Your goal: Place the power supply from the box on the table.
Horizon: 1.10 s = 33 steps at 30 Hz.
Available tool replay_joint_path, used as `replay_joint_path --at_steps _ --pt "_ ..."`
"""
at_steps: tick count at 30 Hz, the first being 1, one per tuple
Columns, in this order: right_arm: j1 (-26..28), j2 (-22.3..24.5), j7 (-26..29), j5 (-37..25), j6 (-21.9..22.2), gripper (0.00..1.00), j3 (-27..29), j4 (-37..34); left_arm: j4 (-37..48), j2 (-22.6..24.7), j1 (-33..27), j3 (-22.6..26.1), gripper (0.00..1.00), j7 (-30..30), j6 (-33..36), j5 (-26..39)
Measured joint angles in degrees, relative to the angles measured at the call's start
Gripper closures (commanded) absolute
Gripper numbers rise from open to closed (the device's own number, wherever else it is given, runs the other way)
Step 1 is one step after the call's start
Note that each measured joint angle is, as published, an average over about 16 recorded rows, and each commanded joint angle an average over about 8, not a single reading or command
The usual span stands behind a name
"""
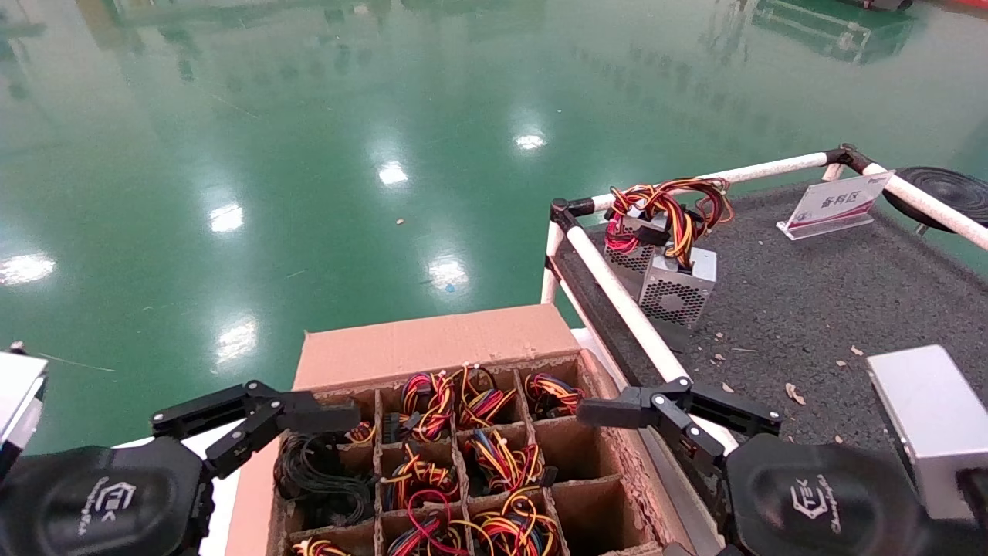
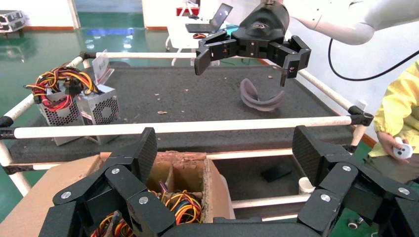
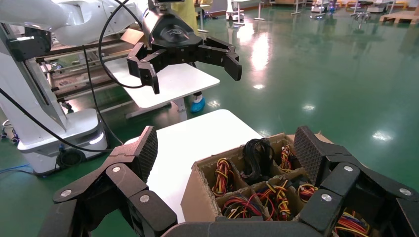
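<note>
The box (image 1: 432, 340) stands low in the middle of the head view, its grid of cells open. Power supplies sit in the cells; only their looped red, yellow and black wires (image 1: 498, 459) show, the metal bodies hidden. My left gripper (image 2: 227, 153) hangs open over the box's left side, one finger (image 1: 324, 417) above a cell of black cable (image 1: 320, 479). My right gripper (image 3: 227, 148) hangs open over the box's right edge, one finger (image 1: 617, 409) beside the rail. Neither holds anything. The table (image 1: 810, 309) lies to the right.
Two vented units (image 1: 679, 289) with wire bundles stand at the table's far left corner. A plain silver part of my right arm shows near me on the right. A white rail (image 1: 625, 309) runs between box and table. A sign (image 1: 837, 202) stands at the back.
</note>
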Motion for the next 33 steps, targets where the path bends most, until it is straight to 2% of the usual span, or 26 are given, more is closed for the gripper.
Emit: replay_joint_path --at_steps 2,3,10,11,33 --pt "0.00 0.00 0.00 0.00 0.00 0.00 0.00 0.00 0.00 0.00 0.00 0.00 0.00 0.00 0.00 0.00" --pt "0.00 0.00 0.00 0.00 0.00 0.00 0.00 0.00 0.00 0.00 0.00 0.00 0.09 0.00 0.00 0.00" --pt "0.00 0.00 0.00 0.00 0.00 0.00 0.00 0.00 0.00 0.00 0.00 0.00 0.95 0.00 0.00 0.00" --pt "0.00 0.00 0.00 0.00 0.00 0.00 0.00 0.00 0.00 0.00 0.00 0.00 1.00 0.00 0.00 0.00" --pt "0.00 0.00 0.00 0.00 0.00 0.00 0.00 0.00 0.00 0.00 0.00 0.00 1.00 0.00 0.00 0.00"
